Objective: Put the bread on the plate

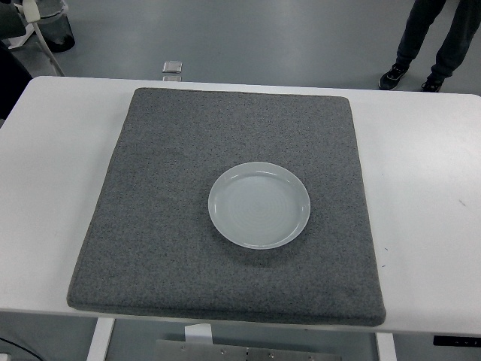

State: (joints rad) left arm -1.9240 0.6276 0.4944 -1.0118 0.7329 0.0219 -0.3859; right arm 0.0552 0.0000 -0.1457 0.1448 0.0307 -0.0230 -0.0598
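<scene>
Right now neither robot hand of mine shows, so I cannot tell its state; the pale plate (259,204) sits right of centre on the grey mat (150,210) covering the white bench (421,226).

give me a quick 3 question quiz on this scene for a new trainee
1. True or false: the bread already lies on the plate.
2. What does the plate rest on? A) the bare white table B) the grey mat C) a wooden tray
3. Fill in: at the picture's top right, a person's legs stand on the ____ beyond the table.

Key:
1. False. The plate is empty and no bread shows in the head view.
2. B, the grey mat, somewhat right of its middle.
3. Floor.
</scene>
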